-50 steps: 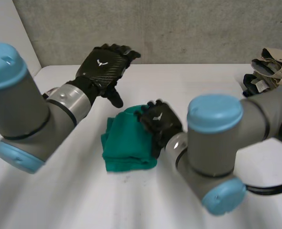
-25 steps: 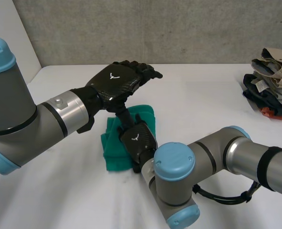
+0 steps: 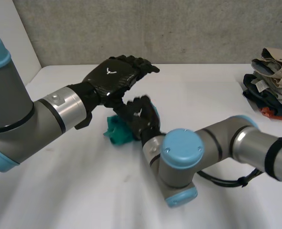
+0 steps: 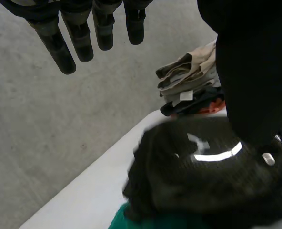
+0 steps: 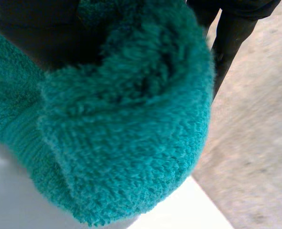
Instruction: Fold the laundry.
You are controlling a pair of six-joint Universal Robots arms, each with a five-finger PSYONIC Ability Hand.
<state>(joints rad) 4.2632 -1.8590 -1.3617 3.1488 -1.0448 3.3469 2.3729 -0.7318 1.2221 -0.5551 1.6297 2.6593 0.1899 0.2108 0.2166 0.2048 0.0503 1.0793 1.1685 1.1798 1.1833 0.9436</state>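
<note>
One green towel (image 3: 115, 132) is gripped at mid-bench (image 3: 203, 90) by the curled fingers of the right hand (image 3: 142, 118); it is bunched, so no long axis can be told. Its fluffy roll is shown close in the right wrist view. Just above, the left hand (image 3: 113, 76) is held wide, straight-fingered. Farther right, a clothes pile (image 3: 273, 78) is stacked.

A fuzzy teal-green terry cloth (image 3: 115, 131) — bunched into a thick, rumpled wad — low at the white table's (image 3: 84, 191) middle.
</note>
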